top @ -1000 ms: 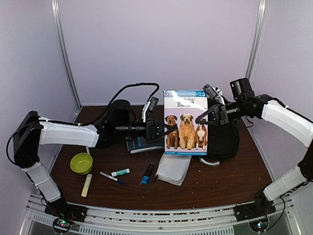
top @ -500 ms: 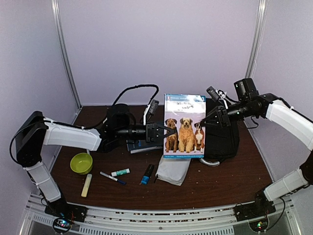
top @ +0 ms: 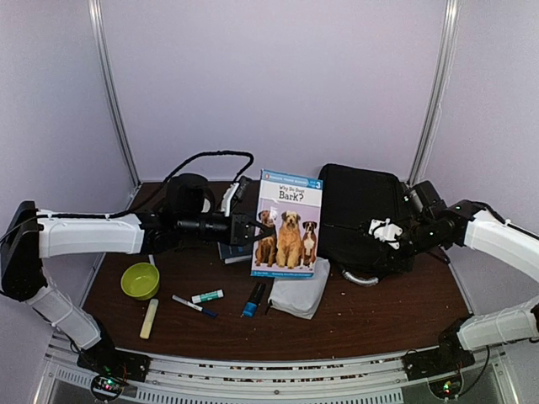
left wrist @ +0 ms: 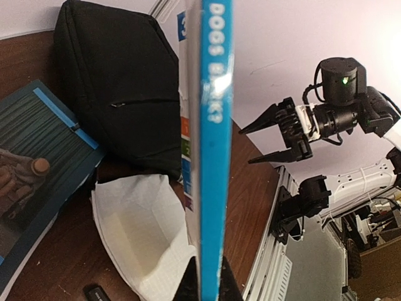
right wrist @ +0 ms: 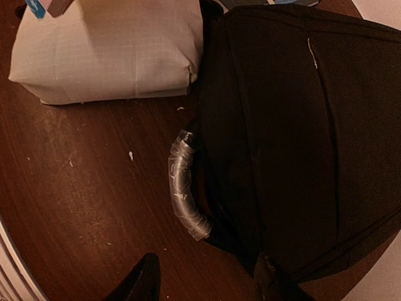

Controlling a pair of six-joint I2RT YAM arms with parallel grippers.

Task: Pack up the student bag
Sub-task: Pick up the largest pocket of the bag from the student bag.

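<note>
The student bag [top: 362, 219] is black and lies at the back right of the table, with its grey curved handle [top: 360, 278] toward the front. A thin book with dogs on its cover [top: 288, 225] is held upright above the table, left of the bag. My left gripper [top: 257, 229] is shut on its left edge. In the left wrist view the book's blue spine [left wrist: 213, 125] runs up from between the fingertips [left wrist: 188, 290]. My right gripper [top: 383, 231] is open over the bag's front. In the right wrist view the handle [right wrist: 185, 188] and the bag [right wrist: 294, 125] lie just beyond the open gripper [right wrist: 203, 279].
A white fabric pouch [top: 299, 295] lies in front of the held book. A dark blue book [top: 240, 250] lies flat behind it. A green bowl [top: 140, 280], two markers [top: 194, 305], a blue item [top: 252, 300] and a pale stick [top: 149, 319] are at the front left.
My left gripper shut on the book and carried it left. My right gripper let go of it, opened, and dropped to the bag's front, leaving the bag uncovered.
</note>
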